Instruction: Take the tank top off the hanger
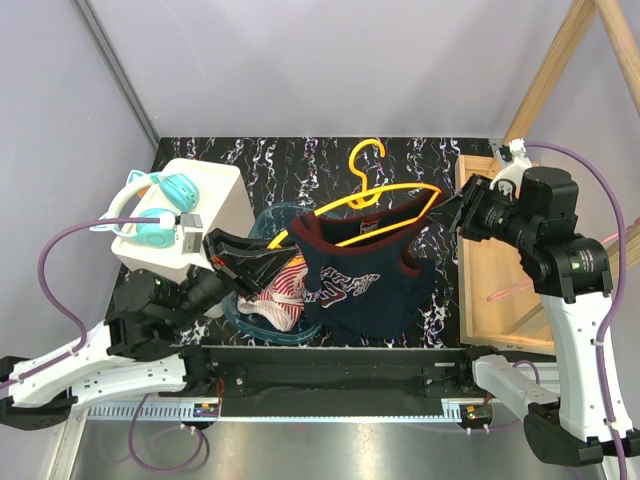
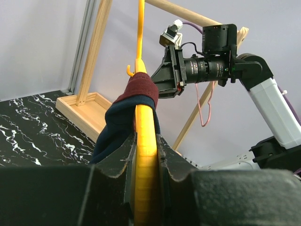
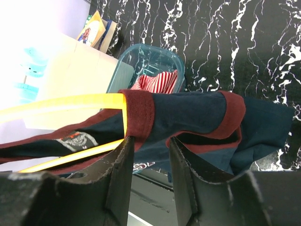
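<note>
Left gripper (image 2: 146, 146): closed on the yellow hanger (image 2: 144, 120) at its left end; the bar is pinched between both fingers.
Right gripper (image 3: 150, 141): at the right end of the hanger, with the jaws apart. The maroon strap (image 3: 138, 113) lies just in front of the gap, and we see no cloth pinched.
Tank top (image 1: 355, 285): navy, with its shoulders on the hanger. It hangs over the middle of the table (image 1: 290, 160), the hem low toward the near edge.
Risk, strap: we think the jaws may close on the bar together with the strap. Then a pull drags the hanger and not the cloth.
Risk, notch: a small hook on the hanger shoulder sits just beside the strap in the left wrist view. The strap can catch there if it is pulled along the bar instead of lifted over the end.
Risk, left grip: the bar looks thin and smooth, so a hard pull from the right can turn it or slide it between the fingers.
Risk, surroundings: the teal bin (image 3: 157, 56) with the striped cloth (image 3: 157, 81) lies near the near edge, under the left part of the shirt, and the freed shirt may drop into it. The wooden rack (image 1: 500, 290) at the right edge is near the right arm, so a wide outward pull can strike it.
</note>
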